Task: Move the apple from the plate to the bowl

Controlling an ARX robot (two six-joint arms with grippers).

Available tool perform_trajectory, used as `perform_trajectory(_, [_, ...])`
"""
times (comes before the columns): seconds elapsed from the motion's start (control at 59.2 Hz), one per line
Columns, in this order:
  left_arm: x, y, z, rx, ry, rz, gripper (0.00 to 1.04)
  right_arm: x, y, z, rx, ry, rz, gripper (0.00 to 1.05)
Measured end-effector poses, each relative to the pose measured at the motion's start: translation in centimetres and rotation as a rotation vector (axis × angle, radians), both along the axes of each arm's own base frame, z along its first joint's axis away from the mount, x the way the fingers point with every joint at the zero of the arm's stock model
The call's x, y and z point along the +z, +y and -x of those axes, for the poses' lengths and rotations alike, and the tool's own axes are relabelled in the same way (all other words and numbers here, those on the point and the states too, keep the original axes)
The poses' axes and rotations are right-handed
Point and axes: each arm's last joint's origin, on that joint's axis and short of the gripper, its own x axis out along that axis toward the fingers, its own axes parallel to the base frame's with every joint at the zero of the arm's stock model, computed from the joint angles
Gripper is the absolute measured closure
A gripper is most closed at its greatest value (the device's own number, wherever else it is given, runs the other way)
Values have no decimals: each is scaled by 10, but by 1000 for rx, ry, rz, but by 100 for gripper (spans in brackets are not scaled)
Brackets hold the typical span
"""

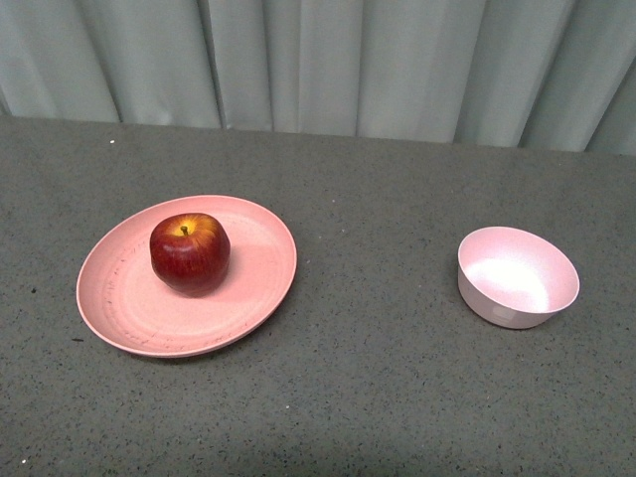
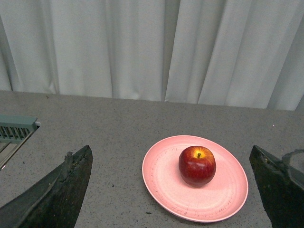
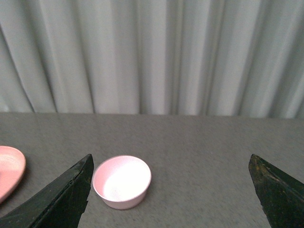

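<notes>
The dark-red apple [image 1: 190,251] with a yellow patch at its stem rests upright on the wide salmon-pink plate [image 1: 119,298] at the left of the grey table. The small pale pink bowl [image 1: 517,276] stands empty at the right. Neither arm shows in the front view. In the left wrist view my left gripper [image 2: 171,159] is open and held back from the plate [image 2: 164,178], with the apple [image 2: 197,166] ahead between its dark fingers [image 2: 71,185]. My right gripper [image 3: 170,161] is open too, the bowl [image 3: 122,181] lying ahead close to one finger [image 3: 73,187].
Pale curtains [image 1: 318,60] hang behind the table's far edge. A ribbed grey-green fixture [image 2: 16,128] sits at the table's side in the left wrist view. Bare grey tabletop [image 1: 378,288] separates plate and bowl. The plate's edge [image 3: 9,168] shows in the right wrist view.
</notes>
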Motion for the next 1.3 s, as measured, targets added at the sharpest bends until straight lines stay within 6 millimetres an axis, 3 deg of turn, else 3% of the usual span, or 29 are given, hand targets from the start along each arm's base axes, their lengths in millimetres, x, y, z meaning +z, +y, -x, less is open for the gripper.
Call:
perform_trajectory(0.186, [0, 0, 0, 0, 0, 0, 7, 2, 5, -23, 80, 123, 80, 9])
perform_trajectory(0.287, [0, 0, 0, 0, 0, 0, 7, 15, 9, -61, 169, 176, 124, 9])
perform_trajectory(0.389, [0, 0, 0, 0, 0, 0, 7, 12, 13, -94, 238, 282, 158, 9])
perform_trajectory(0.591, [0, 0, 0, 0, 0, 0, 7, -14, 29, -157, 391, 550, 266, 9])
perform_trajectory(0.794, [0, 0, 0, 0, 0, 0, 7, -37, 48, -198, 530, 696, 368, 9])
perform_trajectory(1.149, [0, 0, 0, 0, 0, 0, 7, -80, 69, -250, 629, 870, 443, 9])
perform_trajectory(1.301, [0, 0, 0, 0, 0, 0, 7, -90, 78, -265, 647, 908, 455, 9])
